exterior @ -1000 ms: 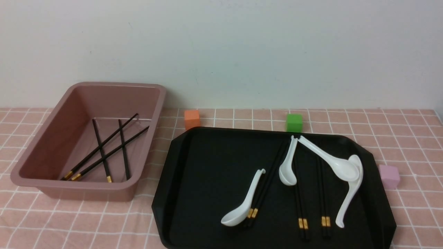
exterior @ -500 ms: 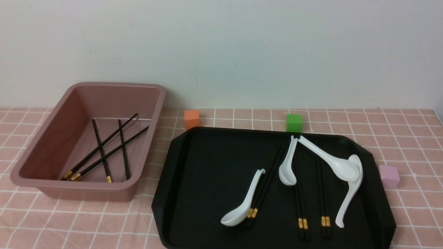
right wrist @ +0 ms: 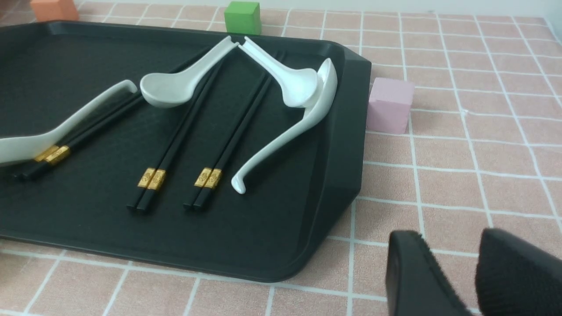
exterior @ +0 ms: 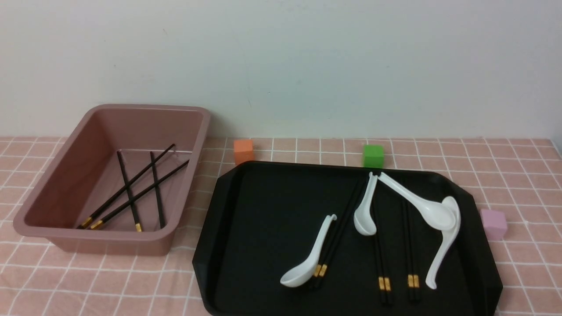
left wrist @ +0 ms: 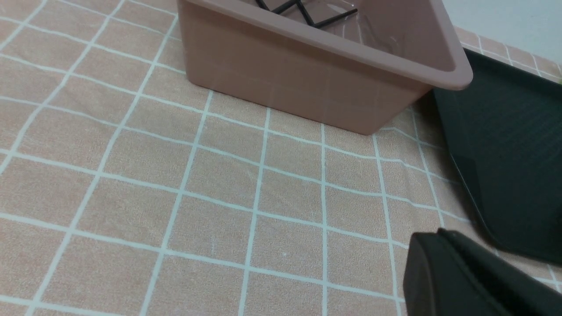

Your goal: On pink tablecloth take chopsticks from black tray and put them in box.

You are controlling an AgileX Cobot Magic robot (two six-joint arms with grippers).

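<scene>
The black tray lies on the pink tablecloth and holds three pairs of chopsticks among white spoons. One pair lies partly under a spoon. The box stands left of the tray with two crossed pairs of chopsticks inside. Neither gripper shows in the front view. In the left wrist view my left gripper is shut and empty above the cloth, near the box and the tray corner. In the right wrist view my right gripper is open and empty above the cloth, beside the tray's edge.
An orange cube and a green cube sit behind the tray. A pale pink cube sits right of it, near the right gripper's side. A white wall closes the back.
</scene>
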